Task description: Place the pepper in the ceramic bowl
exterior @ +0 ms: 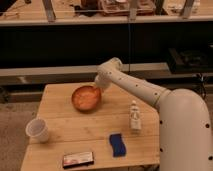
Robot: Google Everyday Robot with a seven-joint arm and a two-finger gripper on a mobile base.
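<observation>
The ceramic bowl (86,98), round, glossy and orange-brown, sits on the far middle of the wooden table (70,142). My gripper (97,86) hangs part open at the end of the white arm, just over the bowl's far right rim. I cannot make out the pepper; it is either hidden at the gripper or lost against the bowl's like-coloured inside.
A white cup (37,130) stands at the table's left. A small white bottle (134,117) stands right of the middle, a blue sponge (117,145) in front of it, and a flat dark packet (78,159) near the front edge. Dark shelving runs behind the table.
</observation>
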